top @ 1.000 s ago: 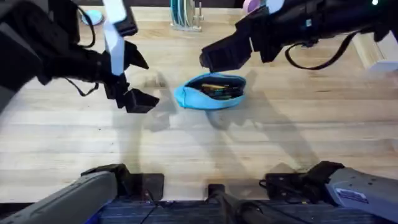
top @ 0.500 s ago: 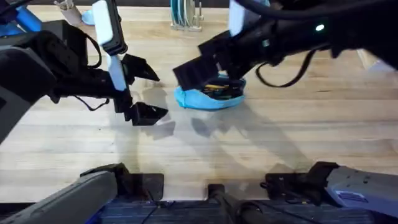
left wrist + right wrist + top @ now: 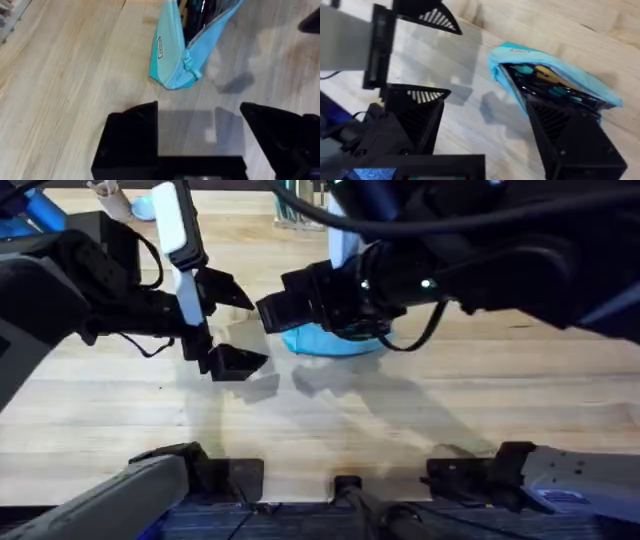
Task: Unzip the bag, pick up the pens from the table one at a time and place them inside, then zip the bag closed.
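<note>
Overhead: right arm perhaps hides the bag [image 3: 330, 345]; bare table [image 3: 480, 400] surrounds.

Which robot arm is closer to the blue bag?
The right. The right gripper hangs just over the bag; the left gripper is off to the side, jaws open.

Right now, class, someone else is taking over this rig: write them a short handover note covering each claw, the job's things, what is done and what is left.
Left claw: open, empty, beside the bag's end.
Right claw: open, empty, over the bag.
Bag: on the table, unzipped, gaping; dark pens lie inside among other coloured items.
Done: bag unzipped, pens in; I see none on the bare table.
Left: zip the bag closed. The slider sits at the end nearest the left claw.
</note>
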Motion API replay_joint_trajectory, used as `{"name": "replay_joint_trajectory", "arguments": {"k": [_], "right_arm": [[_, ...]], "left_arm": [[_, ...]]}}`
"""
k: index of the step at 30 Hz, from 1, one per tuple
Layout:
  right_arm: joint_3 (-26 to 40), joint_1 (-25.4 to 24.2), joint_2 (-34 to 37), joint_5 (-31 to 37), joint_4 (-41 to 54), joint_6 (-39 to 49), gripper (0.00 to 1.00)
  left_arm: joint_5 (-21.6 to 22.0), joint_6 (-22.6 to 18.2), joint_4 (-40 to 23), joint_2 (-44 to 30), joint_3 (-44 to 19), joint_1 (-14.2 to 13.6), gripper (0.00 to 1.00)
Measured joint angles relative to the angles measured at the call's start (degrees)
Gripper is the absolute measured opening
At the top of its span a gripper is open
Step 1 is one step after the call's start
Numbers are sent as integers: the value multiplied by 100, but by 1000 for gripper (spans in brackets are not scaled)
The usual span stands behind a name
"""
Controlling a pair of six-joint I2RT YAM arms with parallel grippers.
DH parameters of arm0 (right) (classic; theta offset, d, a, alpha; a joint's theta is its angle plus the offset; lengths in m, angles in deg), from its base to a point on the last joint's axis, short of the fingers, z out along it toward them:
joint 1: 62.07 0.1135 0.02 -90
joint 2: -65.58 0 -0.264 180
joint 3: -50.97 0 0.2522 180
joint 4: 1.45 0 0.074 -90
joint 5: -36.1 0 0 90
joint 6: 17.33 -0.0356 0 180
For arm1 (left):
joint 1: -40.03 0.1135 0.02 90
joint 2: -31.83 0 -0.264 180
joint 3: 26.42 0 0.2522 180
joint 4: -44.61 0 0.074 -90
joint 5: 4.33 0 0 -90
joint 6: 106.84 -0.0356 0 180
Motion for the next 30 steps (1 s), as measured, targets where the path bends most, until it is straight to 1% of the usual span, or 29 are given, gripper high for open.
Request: {"name": "replay_joint_trajectory", "arguments": {"k": [4, 9, 12, 17, 25, 30], "right_arm": [[0, -24, 76, 112, -46, -72, 997], [0, -25, 76, 104, -38, -98, 998], [0, 11, 76, 91, -47, -111, 998], [0, 127, 122, 90, -56, -111, 998], [0, 295, 461, 89, -29, -111, 998], [0, 359, 544, 85, -66, -205, 998]], "left_arm": [[17, -4, 160, 0, 2, 46, 993], [16, -4, 390, -46, 2, 281, 993], [23, -4, 407, -269, 2, 445, 993], [35, -4, 410, -304, 2, 448, 993], [35, -4, 386, -304, 2, 448, 993], [35, -4, 386, -304, 2, 450, 993]]}}
